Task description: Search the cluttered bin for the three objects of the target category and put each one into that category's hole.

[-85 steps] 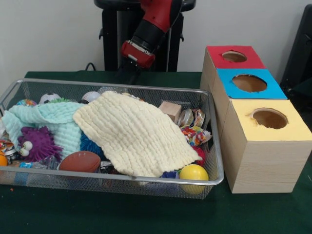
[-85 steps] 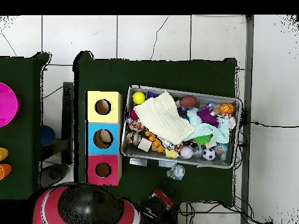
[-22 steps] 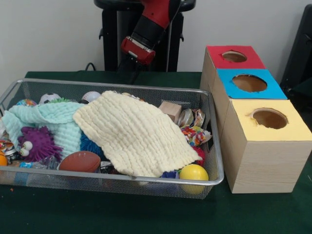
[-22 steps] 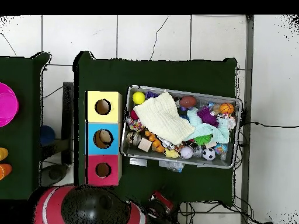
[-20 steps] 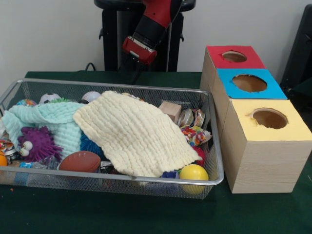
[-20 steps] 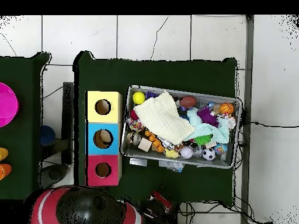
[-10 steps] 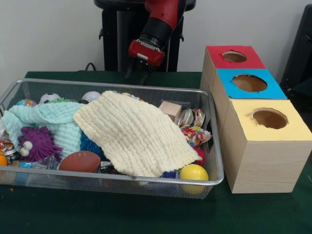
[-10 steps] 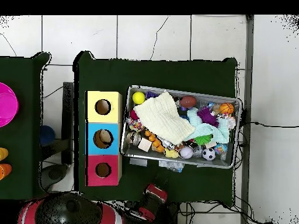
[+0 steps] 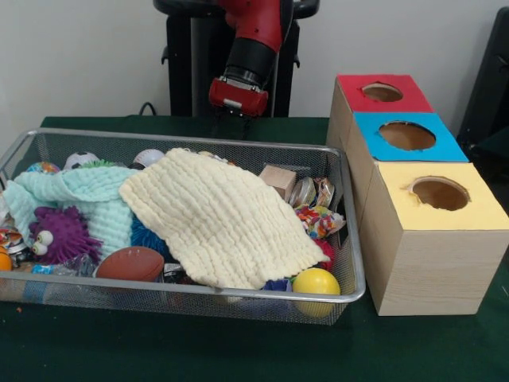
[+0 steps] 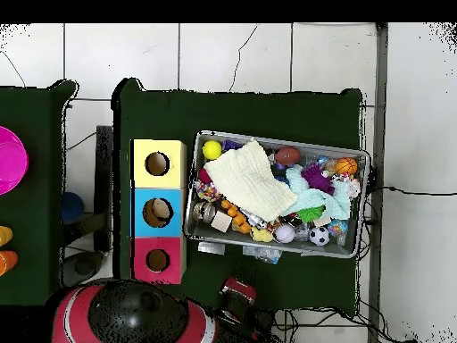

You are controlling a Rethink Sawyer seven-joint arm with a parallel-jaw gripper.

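Front view, left to right: the wire mesh bin point(image 9: 347, 239) on the green tabletop point(image 9: 238, 350) holds a purple googly-eyed toy point(image 9: 57, 234), a mint cloth point(image 9: 87, 195), a brown toy football point(image 9: 130, 263), a cream waffle cloth point(image 9: 215, 219) draped over the middle, a wooden block point(image 9: 278, 180) and a yellow ball point(image 9: 316, 282). Right of the bin stand the red box point(image 9: 382, 94), blue box point(image 9: 407, 137) and yellow box point(image 9: 441, 195), each with a round hole. The pincer point(image 9: 231, 125) hangs behind the bin's far rim, above and apart from the clutter; whether its fingers are parted cannot be told. Against half a second ago, the wrist now points more steeply downward.
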